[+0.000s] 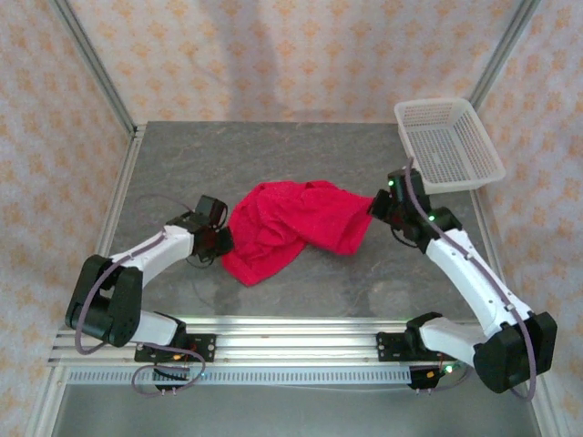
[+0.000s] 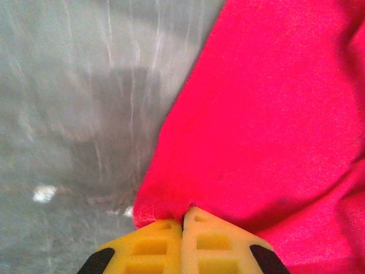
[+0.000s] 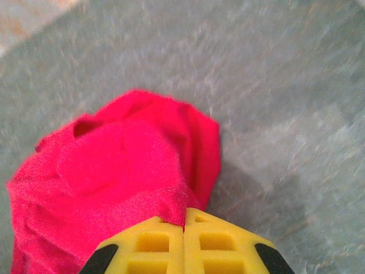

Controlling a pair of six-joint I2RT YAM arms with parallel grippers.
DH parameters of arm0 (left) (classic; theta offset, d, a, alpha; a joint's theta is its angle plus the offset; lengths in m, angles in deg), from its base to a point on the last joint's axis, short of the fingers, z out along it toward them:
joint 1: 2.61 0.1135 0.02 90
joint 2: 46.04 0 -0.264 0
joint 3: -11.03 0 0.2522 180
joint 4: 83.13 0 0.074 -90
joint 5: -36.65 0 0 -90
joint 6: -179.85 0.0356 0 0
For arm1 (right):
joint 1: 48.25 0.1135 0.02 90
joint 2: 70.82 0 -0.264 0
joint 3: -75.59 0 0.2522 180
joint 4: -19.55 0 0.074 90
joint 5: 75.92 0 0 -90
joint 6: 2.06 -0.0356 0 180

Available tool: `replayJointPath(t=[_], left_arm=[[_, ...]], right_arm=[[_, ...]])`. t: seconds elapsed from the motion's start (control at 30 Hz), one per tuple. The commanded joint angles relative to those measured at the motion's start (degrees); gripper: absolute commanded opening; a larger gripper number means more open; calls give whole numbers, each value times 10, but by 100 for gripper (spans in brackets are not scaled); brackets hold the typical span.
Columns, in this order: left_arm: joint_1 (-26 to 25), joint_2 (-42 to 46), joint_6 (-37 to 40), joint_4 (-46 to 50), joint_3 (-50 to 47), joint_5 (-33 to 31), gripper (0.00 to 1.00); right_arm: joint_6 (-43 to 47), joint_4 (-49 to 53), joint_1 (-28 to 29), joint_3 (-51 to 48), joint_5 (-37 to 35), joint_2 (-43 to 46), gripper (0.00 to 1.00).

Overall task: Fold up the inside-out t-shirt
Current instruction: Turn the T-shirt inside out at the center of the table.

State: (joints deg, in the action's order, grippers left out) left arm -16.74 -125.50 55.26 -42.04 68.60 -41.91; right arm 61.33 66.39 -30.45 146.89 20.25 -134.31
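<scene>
The inside-out t-shirt (image 1: 287, 228) is a crumpled crimson heap in the middle of the grey table (image 1: 273, 155). My left gripper (image 1: 225, 238) is at its left edge and is shut on a pinch of the red cloth (image 2: 256, 114); the yellow fingers (image 2: 154, 245) meet with fabric between their tips. At the shirt's right end my right gripper (image 1: 375, 206) is shut on a fold of the cloth (image 3: 114, 177), its yellow fingers (image 3: 217, 242) pressed together. The shirt stretches between the two grippers. No tag shows.
A white plastic mesh basket (image 1: 448, 144) stands at the table's back right corner, just behind the right arm. Patterned walls close in the back and sides. An aluminium rail (image 1: 291, 350) with the arm bases runs along the near edge.
</scene>
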Motion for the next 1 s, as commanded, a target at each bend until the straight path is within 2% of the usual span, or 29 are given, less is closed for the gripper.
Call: replayJointPath(t=[0.0, 0.17, 0.3, 0.53, 0.77, 0.97], left_arm=[[30, 56, 17, 37, 108, -41, 0], [71, 82, 6, 45, 264, -35, 0], [117, 90, -6, 60, 378, -16, 0], [211, 175, -7, 65, 483, -40, 0], [225, 201, 37, 94, 566, -56, 0], [224, 129, 54, 73, 579, -12, 0]], right_arm=[[19, 36, -38, 62, -11, 16, 0], [31, 63, -78, 189, -2, -13, 0], [47, 108, -98, 331, 0, -40, 0], [78, 208, -110, 519, -8, -61, 0], [59, 254, -110, 592, 17, -53, 0], [63, 242, -111, 589, 3, -89, 0]])
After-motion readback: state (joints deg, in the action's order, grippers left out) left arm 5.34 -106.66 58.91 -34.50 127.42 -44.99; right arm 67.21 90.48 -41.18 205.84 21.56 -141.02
